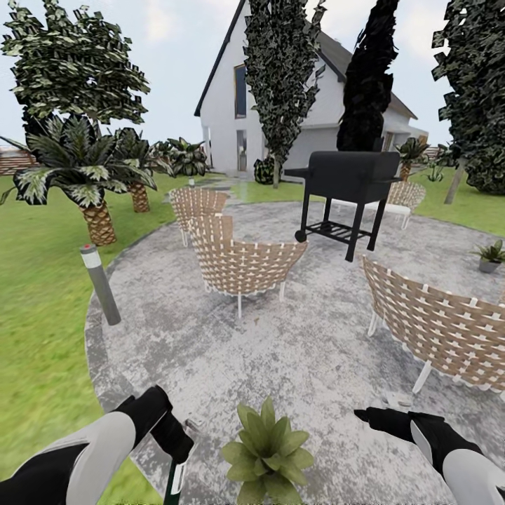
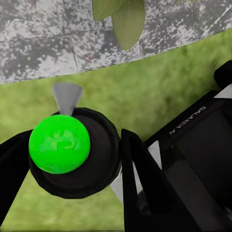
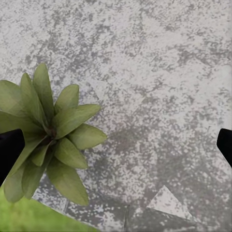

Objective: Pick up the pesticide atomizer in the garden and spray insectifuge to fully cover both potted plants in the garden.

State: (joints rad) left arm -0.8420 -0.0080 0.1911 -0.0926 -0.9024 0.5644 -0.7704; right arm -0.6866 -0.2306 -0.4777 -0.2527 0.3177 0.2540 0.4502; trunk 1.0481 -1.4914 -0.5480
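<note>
Round grey patio (image 1: 210, 337) set in green lawn (image 1: 35, 294), white house (image 1: 308, 105) and tall dark trees at the far side. Two woven chairs (image 1: 238, 263) stand at mid patio, a third (image 1: 442, 326) near right, a black grill (image 1: 351, 182) beyond them. Grey bollard lamp (image 1: 100, 284) leans at the patio's left edge; a palm (image 1: 88, 179) on the grass behind it.

Near potted plant (image 1: 268, 449): rosette of broad pointed light-green leaves, sitting on the paving at near centre, between the two arms. Its pot is hidden under the leaves. Second potted plant (image 1: 489, 256): small, grey pot, far right on the patio.

Left gripper (image 1: 175, 442) is low at near left, just beside the near plant. Its dark fingers (image 2: 137, 169) are closed on the spray bottle (image 2: 72, 154). In the left wrist view the bottle's dark round head carries a bright green dot, and a pale grey cone fans out from it toward the patio edge and the plant's leaves (image 2: 126, 19). In the head view the bottle's body (image 1: 175, 480) shows as a pale strip with a green edge, its long axis running roughly upright, lower end leaning a little left.

Right gripper (image 1: 375, 415) is near right, fingers pointing left toward the near plant, apart from it. The right wrist view shows its two dark fingertips (image 3: 9, 150) at opposite edges, spread wide, nothing between them but paving and the plant's leaves (image 3: 53, 140).
</note>
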